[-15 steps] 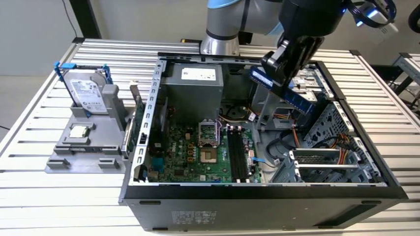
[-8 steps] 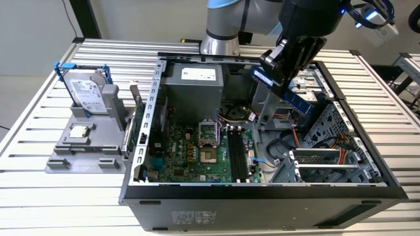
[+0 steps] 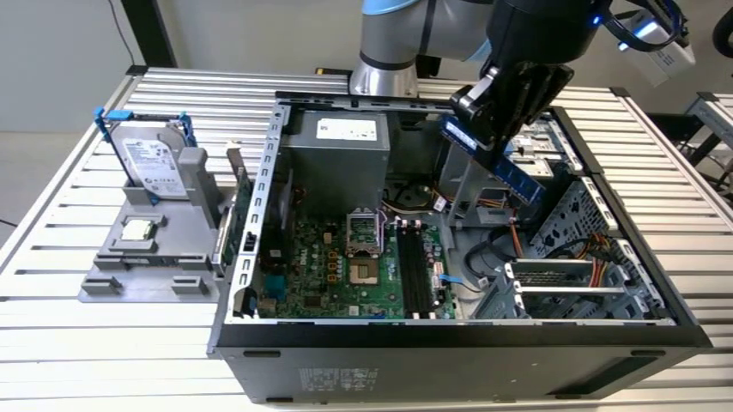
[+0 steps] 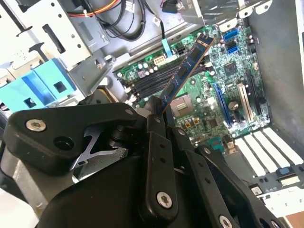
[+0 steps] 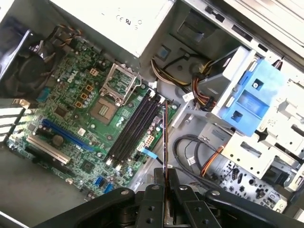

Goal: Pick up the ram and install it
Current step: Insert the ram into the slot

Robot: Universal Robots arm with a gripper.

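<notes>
**Ram gripped and held over the case, not yet seated**

The gripper (image 3: 490,129) is clenched near the middle of the ram (image 3: 512,178), so the blue stick juts out from the fingertips at a slant. Taking the black memory slots (image 3: 414,273) as landmark, the ram hangs well above them, off toward the drive cage (image 3: 567,287) side. It is over the open case (image 3: 458,365) and touches nothing. I judge the pick-up done and the carry to the motherboard (image 3: 326,266) in hand. Seating is not done, as the slots lie bare in both wrist views.

In the first wrist view the ram (image 5: 165,137) shows edge-on and crosses the line of the memory slots (image 5: 135,128) at an angle, set to one side of them. The second wrist view agrees: the ram (image 4: 187,71) leaves the gripper (image 4: 154,111) on a different heading from the memory slots (image 4: 147,80).

By my reading, seating calls for three things:
- the stick turned parallel to a slot
- its lower edge level
- a straight downward press

Room is uneven around the slots.
- **Processor socket side:** the processor socket (image 3: 360,249) sits low, so that side is open.
- **Opposite side:** the cables (image 3: 493,253) and the cage wall rise close by.
- **Far end:** the power supply (image 3: 338,146) stands just beyond.
- **Above:** the space directly over the slots looks free.
</notes>
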